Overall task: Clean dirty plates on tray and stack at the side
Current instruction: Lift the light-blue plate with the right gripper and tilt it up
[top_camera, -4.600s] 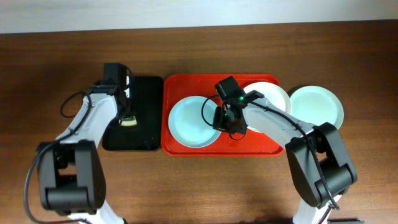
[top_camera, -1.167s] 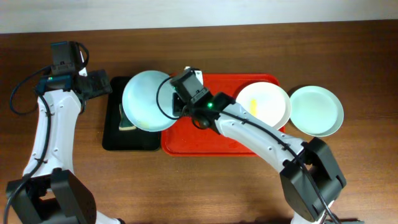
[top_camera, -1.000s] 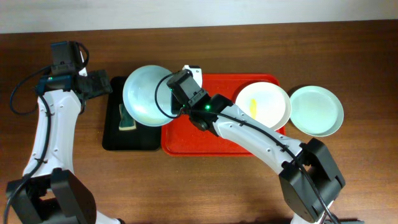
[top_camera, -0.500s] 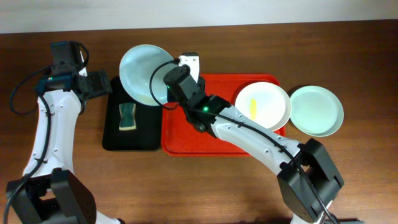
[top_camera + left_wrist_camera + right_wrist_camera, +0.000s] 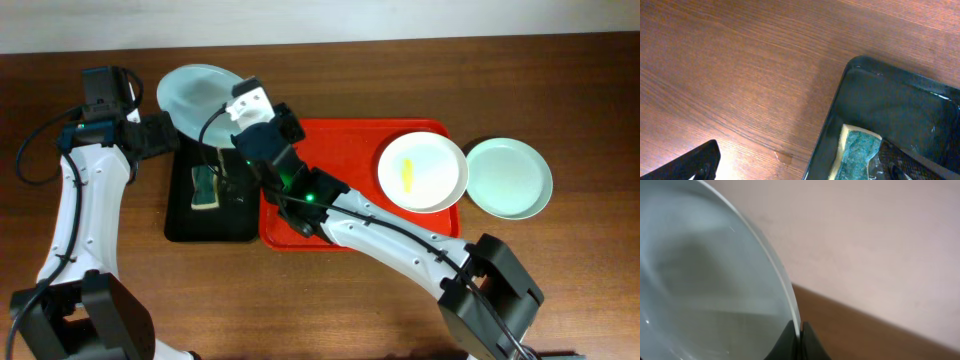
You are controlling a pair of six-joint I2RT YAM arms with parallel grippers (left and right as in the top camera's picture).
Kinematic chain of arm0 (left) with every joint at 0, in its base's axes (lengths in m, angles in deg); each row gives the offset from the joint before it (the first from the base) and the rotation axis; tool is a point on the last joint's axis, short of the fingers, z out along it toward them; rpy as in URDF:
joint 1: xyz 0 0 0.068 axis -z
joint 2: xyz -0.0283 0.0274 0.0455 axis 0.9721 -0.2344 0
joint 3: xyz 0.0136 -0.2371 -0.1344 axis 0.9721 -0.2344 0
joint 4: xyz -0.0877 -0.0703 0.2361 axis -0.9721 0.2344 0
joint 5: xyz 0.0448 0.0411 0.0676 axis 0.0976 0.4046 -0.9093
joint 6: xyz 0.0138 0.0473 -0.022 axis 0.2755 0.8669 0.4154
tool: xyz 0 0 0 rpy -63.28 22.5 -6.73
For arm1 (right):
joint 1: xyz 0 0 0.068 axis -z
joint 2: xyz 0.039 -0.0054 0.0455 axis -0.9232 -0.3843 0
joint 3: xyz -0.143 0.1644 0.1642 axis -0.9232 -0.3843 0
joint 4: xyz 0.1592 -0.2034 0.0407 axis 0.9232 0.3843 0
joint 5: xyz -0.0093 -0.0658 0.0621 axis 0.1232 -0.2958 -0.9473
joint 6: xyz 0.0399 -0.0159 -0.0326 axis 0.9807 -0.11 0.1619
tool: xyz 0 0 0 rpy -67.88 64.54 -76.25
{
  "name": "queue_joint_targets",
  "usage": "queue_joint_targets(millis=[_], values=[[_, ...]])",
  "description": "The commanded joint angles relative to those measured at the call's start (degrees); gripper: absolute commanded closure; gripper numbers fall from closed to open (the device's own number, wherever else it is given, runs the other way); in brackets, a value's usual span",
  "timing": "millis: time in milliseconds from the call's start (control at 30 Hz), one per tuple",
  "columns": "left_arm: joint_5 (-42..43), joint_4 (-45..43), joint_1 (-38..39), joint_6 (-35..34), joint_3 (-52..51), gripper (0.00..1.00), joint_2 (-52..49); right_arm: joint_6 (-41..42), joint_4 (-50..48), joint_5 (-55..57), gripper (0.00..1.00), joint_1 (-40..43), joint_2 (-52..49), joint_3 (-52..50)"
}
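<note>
My right gripper point(image 5: 232, 100) is shut on the rim of a pale aqua plate point(image 5: 198, 90), which hangs tilted above the far end of the black tray. In the right wrist view the plate point(image 5: 705, 280) fills the left side, its rim pinched in that gripper point(image 5: 800, 336). A white plate point(image 5: 422, 172) with a yellow smear lies at the right end of the red tray point(image 5: 340, 215). Another aqua plate point(image 5: 508, 178) rests on the table just right of the tray. My left gripper point(image 5: 170, 135) is open and holds nothing, level with the black tray's left edge.
The narrow black tray point(image 5: 225, 215) lies left of the red one, with a green and yellow sponge point(image 5: 205, 187) on it. In the left wrist view the sponge point(image 5: 857, 157) lies near the tray's rim point(image 5: 832, 120), between wide-apart fingers point(image 5: 700, 162). A wall runs behind the table.
My right arm has carried the aqua plate from the red tray up and toward the back left, tipping it steeper. The sponge is uncovered. The left arm has moved up and to the left, and its gripper has opened.
</note>
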Motion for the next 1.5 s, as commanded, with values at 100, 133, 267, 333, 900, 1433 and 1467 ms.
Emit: queue_joint_targets(millis=[100,133,267,333,900,1433,1467], values=[[-0.6,-0.1,-0.2,-0.3,0.4,0.01,0.3,-19.8,-10.2,5.2,0.96,-1.7,-0.4,1.2],[-0.6,-0.1,-0.2,-0.3,0.4,0.00,0.3,-21.4,-11.6,5.1,0.96,-1.9,-0.4,1.2],[-0.6,-0.1,-0.2,-0.3,0.4,0.01,0.3,-24.9,-14.4,5.1,0.96,-3.1,-0.4,1.2],[-0.6,-0.1,-0.2,-0.3,0.4,0.01,0.3,-27.6,-16.2,5.1,0.96,-3.4,-0.4,1.2],[-0.6,-0.1,-0.2,-0.3,0.4,0.01,0.3,-42.2,-29.7,5.1,0.96,-3.4,-0.4,1.2],[-0.6,-0.1,-0.2,-0.3,0.4,0.01,0.3,-42.1,-30.5,5.2,0.96,-3.4,-0.4,1.2],[-0.6,-0.1,-0.2,-0.3,0.4,0.01,0.3,-42.1,-30.1,5.2,0.96,-3.4,-0.4,1.2]])
